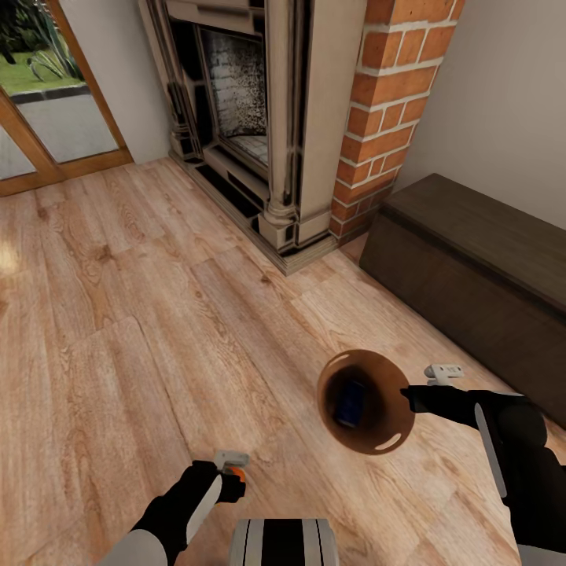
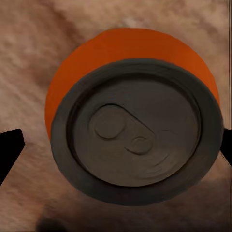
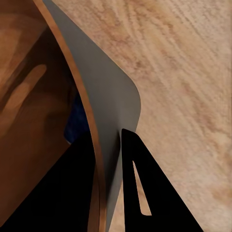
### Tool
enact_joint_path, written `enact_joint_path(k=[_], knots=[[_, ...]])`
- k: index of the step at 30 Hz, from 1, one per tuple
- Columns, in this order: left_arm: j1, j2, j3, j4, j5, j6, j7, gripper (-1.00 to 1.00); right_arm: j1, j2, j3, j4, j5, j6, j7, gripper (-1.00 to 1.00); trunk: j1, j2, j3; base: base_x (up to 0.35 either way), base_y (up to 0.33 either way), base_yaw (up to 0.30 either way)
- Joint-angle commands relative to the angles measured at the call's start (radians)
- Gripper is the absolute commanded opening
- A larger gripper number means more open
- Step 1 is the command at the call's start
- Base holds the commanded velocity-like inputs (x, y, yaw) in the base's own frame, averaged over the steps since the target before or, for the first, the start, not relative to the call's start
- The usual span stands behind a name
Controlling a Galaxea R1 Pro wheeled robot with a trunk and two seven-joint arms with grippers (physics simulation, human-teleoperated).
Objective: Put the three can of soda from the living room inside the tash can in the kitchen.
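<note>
While the head view looks down over the light wood floor [image 1: 118,314] of the living room, the right gripper [image 1: 409,395] sits at about 4 o'clock, pinching the rim of the trash can [image 1: 385,424] between its two fingers. In the right wrist view one dark finger [image 3: 63,193] is inside the bin wall and the other outside, closed tight on the thin copper edge [image 3: 99,159]. The bin is held off the floor and tipped so its mouth faces up toward the head camera, its long axis running roughly along the line of sight. Inside it lies the blue can [image 1: 349,403], resting against the dark inner wall, its long axis running about 12 to 6 o'clock; which end is the top I can't tell.

Down at 7 o'clock the left gripper [image 1: 233,470] is open around an orange can [image 1: 237,475], just a sliver of orange showing between the fingers there. The left wrist view looks straight down onto that orange can [image 2: 133,130]: grey lid and pull tab facing the camera, so it stands upright with its long axis vertical. The black fingertips [image 2: 9,150] stand open on either side of it.

The brick fireplace [image 1: 377,118] is at 12 to 1 o'clock, the dark wood bench [image 1: 472,267] at 3 o'clock, and a glass door [image 1: 47,118] at 10 o'clock.
</note>
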Motion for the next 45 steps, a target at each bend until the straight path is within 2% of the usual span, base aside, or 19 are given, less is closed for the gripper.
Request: enact_joint_path(k=[1,10,11,14,23,26,27,29,31,35,37,41,43,45], knots=[[0.0,-0.003,0.0,0.002,0.0,-0.001,0.0,1.0,0.0,0.0,0.0,0.0,-0.025,0.006,0.005,-1.0,0.0,0.0,0.0,0.0,0.0,0.0],[-0.001,-0.01,0.0,0.008,0.0,-0.024,0.0,1.0,0.0,0.0,0.003,0.0,-0.025,0.006,0.005,-1.0,0.0,0.0,0.0,0.0,0.0,0.0],[-0.001,-0.011,0.0,0.008,0.0,-0.049,-0.001,-1.0,0.0,0.0,0.012,0.0,-0.025,0.006,0.005,-1.0,0.0,0.0,0.0,0.0,0.0,0.0],[-0.001,-0.011,0.0,0.01,0.001,-0.071,-0.001,-1.0,0.0,0.002,0.029,0.0,-0.025,0.006,0.005,-1.0,0.0,0.0,0.0,0.0,0.0,0.0],[-0.001,-0.013,0.0,0.007,0.001,-0.087,-0.001,-1.0,0.0,0.003,0.036,0.0,-0.025,0.006,0.005,-1.0,0.0,0.0,0.0,0.0,0.0,0.0],[0.0,-0.015,-0.005,-0.038,0.001,-0.075,-0.008,-1.0,0.0,0.002,0.034,0.0,-0.025,0.006,0.005,-1.0,0.0,0.0,0.0,0.0,0.0,0.0],[0.0,-0.011,-0.043,-0.144,0.003,-0.029,-0.013,-1.0,0.0,0.0,0.033,0.0,-0.025,0.006,0.005,-1.0,0.0,0.0,0.0,0.0,0.0,0.0],[0.003,0.001,-0.082,-0.326,0.006,0.105,-0.014,-1.0,0.0,0.0,0.033,0.0,-0.025,0.006,0.005,-1.0,0.0,0.0,0.0,0.0,0.0,0.0],[0.005,0.006,-0.093,-0.415,0.007,0.177,-0.015,-1.0,0.0,-0.001,0.033,0.0,-0.025,0.006,0.005,-1.0,0.0,0.0,0.0,0.0,0.0,0.0],[0.008,0.009,-0.098,-0.506,0.011,0.255,-0.015,-1.0,0.0,-0.001,0.032,0.0,-0.025,0.006,0.005,-1.0,0.0,0.0,0.0,0.0,0.0,0.0],[0.029,0.012,-0.098,-0.568,0.011,0.295,-0.015,-1.0,0.0,0.0,0.033,0.0,-0.025,0.006,0.005,-1.0,0.0,0.0,0.0,0.0,0.0,0.0],[0.081,0.049,-0.098,-0.752,0.02,0.385,-0.019,-1.0,0.0,0.0,0.032,0.0,-0.025,0.006,0.005,-1.0,0.0,0.0,0.0,0.0,0.0,0.0],[0.1,0.067,-0.098,-0.831,0.055,0.411,-0.029,-1.0,0.0,0.0,0.032,0.0,-0.025,0.006,0.005,-1.0,0.0,0.0,0.0,0.0,0.0,0.0],[0.109,0.082,-0.099,-0.875,0.126,0.423,-0.05,-1.0,0.0,-0.001,0.032,0.0,-0.025,0.006,0.005,-1.0,0.0,0.0,0.0,0.0,0.0,0.0]])
